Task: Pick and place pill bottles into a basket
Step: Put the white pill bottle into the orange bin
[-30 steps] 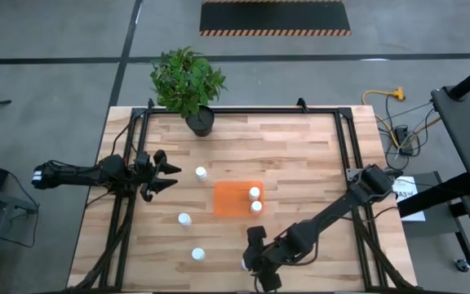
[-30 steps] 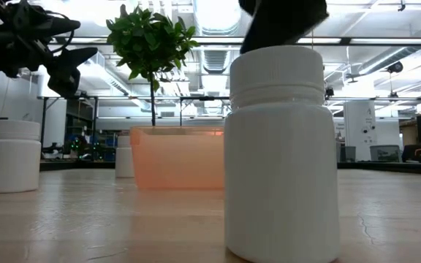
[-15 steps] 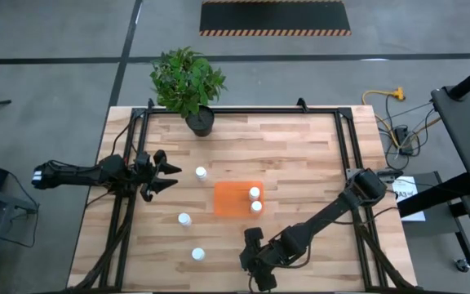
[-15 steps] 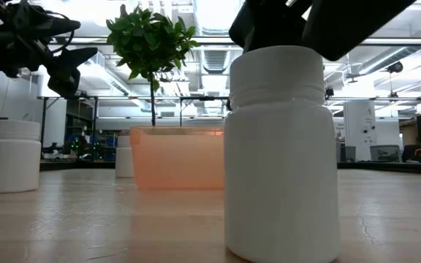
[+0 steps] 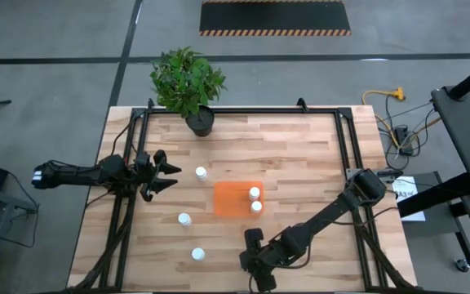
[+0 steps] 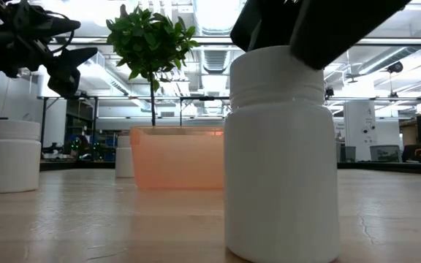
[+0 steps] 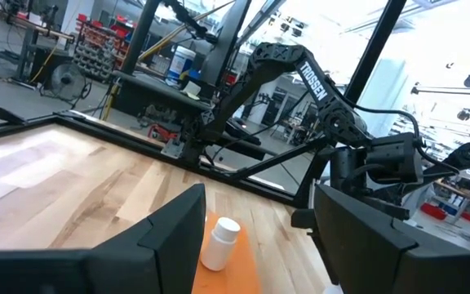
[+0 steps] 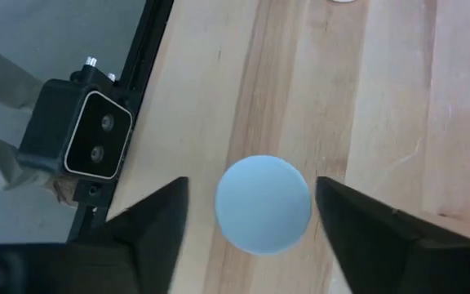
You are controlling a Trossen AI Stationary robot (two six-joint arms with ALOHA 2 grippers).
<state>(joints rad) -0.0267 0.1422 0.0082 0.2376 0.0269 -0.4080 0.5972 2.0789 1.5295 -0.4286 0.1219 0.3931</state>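
- My right gripper [image 5: 254,273] hung straight over a bottle [image 8: 263,203] at the near table edge, fingers [image 8: 149,224] spread wide on both sides of the cap and not touching it.
- Two bottles [image 5: 192,254] [image 5: 184,219] stood apart on the wood to the left of it.
- Farther, the basket [image 5: 229,200] lay mid-table with two bottles [image 5: 255,199] at its right end.
- One more bottle [image 5: 200,172] stood just beyond its left corner.
- My left gripper [image 5: 168,176] waited open at the left side, above the table.
- The plant [image 5: 188,80] was at the far edge.

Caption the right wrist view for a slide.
Open right end effector poised directly above a white pill bottle near the table edge.
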